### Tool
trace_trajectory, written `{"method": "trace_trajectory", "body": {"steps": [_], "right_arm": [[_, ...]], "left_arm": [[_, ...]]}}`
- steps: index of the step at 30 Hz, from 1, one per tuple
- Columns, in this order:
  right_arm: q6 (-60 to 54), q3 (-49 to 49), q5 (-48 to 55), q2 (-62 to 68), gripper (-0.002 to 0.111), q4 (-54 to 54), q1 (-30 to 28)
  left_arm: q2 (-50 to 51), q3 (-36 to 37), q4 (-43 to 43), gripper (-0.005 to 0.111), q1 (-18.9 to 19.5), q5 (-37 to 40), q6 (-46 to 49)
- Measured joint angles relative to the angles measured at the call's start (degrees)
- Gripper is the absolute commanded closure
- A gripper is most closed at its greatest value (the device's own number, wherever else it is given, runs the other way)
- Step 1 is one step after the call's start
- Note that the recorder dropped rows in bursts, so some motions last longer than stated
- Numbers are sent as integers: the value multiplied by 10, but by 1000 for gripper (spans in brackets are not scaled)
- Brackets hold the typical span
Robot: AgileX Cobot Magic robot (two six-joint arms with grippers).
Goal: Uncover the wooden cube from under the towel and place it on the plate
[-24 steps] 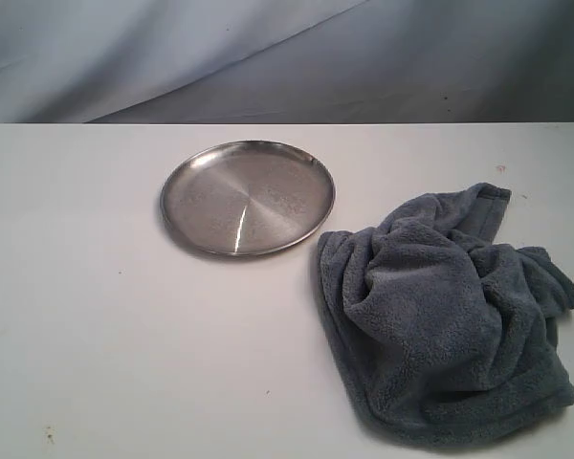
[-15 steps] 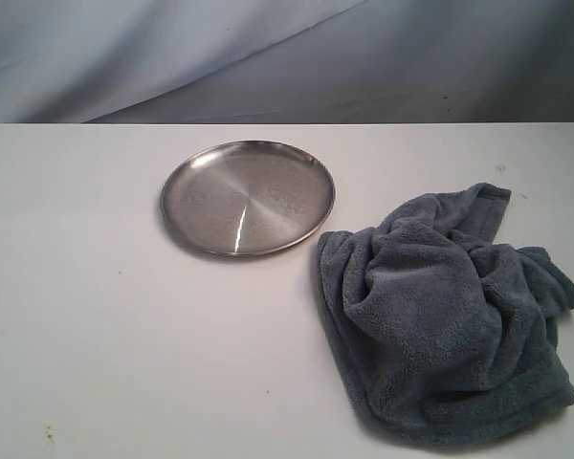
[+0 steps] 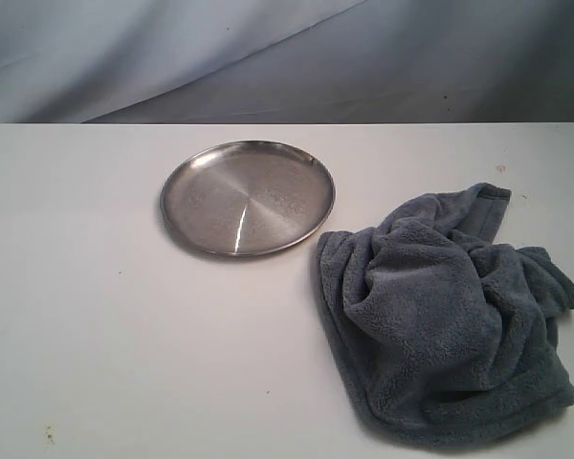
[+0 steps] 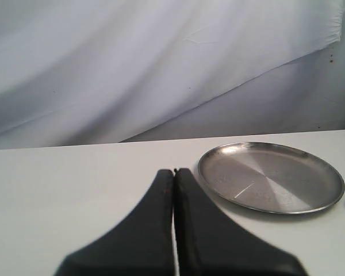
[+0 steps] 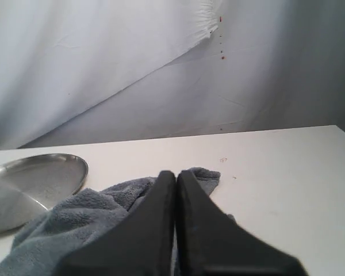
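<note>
Two tools are closed up with nothing between them: the left tool (image 4: pixel 174 172) and the right tool (image 5: pixel 176 173) each show their jaws pressed flat together, and neither appears in the exterior view. Nearest on the white surface (image 3: pixel 96 335), at the right side of the exterior view, lies the towel (image 3: pixel 450 316), crumpled in a thick heap whose longer direction runs from the near edge away toward the far right. The wooden cube is not visible in any view; I judge that it sits under this heap, but I cannot tell the exact place. The right wrist view has the towel directly ahead of and below the right tool, so the right arm is clearly the nearer one for lifting the cloth, and its jaws must first part. Farther back and to the left is the plate (image 3: pixel 248 198), nothing on it, with the towel's corner just beside its rim; the left tool faces it
</note>
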Motion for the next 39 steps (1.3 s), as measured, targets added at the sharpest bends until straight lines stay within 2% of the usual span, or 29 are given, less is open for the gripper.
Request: {"method": "trace_trajectory", "body": {"steps": [6, 14, 23, 39], "right_arm": [[6, 0, -10, 0, 108, 97, 0], [0, -23, -7, 67, 108, 131, 31], [-52, -136, 10, 237, 108, 138, 97], [-63, -305, 63, 548, 108, 138, 252]], "left_arm": [[0, 0, 0, 107, 0, 0, 0], [0, 0, 0, 107, 0, 0, 0], [0, 0, 0, 107, 0, 0, 0], [0, 0, 0, 107, 0, 0, 0]]}}
